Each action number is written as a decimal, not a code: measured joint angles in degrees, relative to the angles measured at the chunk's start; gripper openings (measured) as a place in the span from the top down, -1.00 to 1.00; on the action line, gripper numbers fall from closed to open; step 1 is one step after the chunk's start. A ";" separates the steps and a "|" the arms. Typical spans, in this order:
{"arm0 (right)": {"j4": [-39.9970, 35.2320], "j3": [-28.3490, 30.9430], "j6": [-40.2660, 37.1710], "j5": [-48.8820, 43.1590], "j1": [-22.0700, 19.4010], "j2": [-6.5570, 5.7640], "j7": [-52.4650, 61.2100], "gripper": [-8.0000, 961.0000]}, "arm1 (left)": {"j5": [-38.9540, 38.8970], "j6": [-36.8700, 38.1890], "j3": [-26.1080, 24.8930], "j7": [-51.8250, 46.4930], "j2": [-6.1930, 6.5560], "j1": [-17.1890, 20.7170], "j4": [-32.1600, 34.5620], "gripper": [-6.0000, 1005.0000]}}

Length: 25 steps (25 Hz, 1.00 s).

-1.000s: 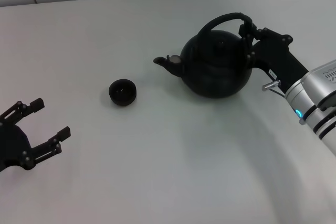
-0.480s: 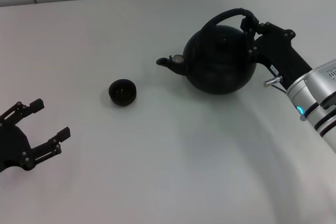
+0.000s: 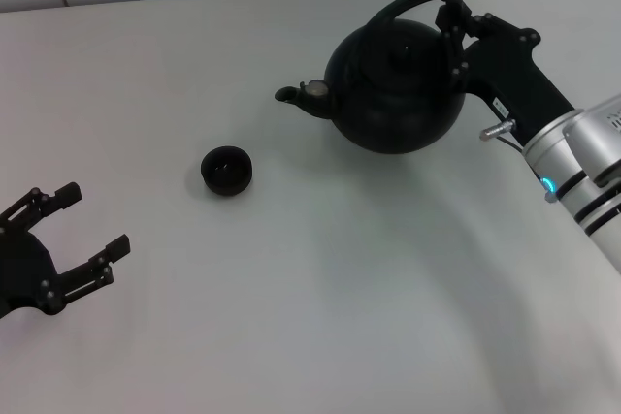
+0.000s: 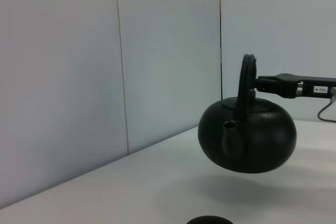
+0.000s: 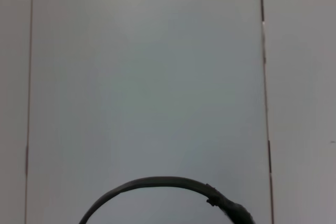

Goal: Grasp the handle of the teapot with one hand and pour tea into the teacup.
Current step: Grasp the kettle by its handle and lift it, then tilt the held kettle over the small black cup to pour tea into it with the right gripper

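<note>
**Teapot held off the table by its handle, teacup apart to the left**

Right gripper [image 3: 454, 38]: clamped on the thick, ribbed side of the handle [image 3: 408, 9], at the end of the arch away from the spout. Black gripper body runs back to the silver-and-black arm at the right edge of the head view. A small blue light shows on the wrist.

Teapot [image 3: 393, 89]: round, matte black, hanging clear of the table [image 3: 310, 288]. The left wrist view confirms this: the pot [image 4: 247, 137] hangs above the white surface with a soft shadow under it and a gap between the two. Body looks roughly level. Spout [image 3: 296, 96] points toward the robot's left, in the general direction of the cup. Knobbed lid is in place on top, under the arch.

Teacup [image 3: 227, 170]: small, dark, handleless, upright on the table, to the left of the spout and nearer the robot. Well apart from the pot, not under the spout. Its contents cannot be made out. Only the rim edge shows in the left wrist view.

Left gripper [image 3: 80, 230]: low at the left edge of the head view, fingers spread wide, holding nothing, well away from the cup.

Right wrist view: only the thin arc of the handle [image 5: 157, 184] against a pale panelled wall [image 5: 147, 66].
</note>
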 joint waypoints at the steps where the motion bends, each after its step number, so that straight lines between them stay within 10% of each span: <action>1: 0.00 -0.14 0.20 -0.01 0.39 -0.07 0.02 0.80 | 0.01 0.00 0.00 0.00 0.00 0.00 0.00 -0.69; 25: -3.05 -0.58 7.52 -6.16 5.51 -0.27 0.11 0.80 | -0.01 -0.33 0.00 0.05 -0.50 0.09 0.00 -0.69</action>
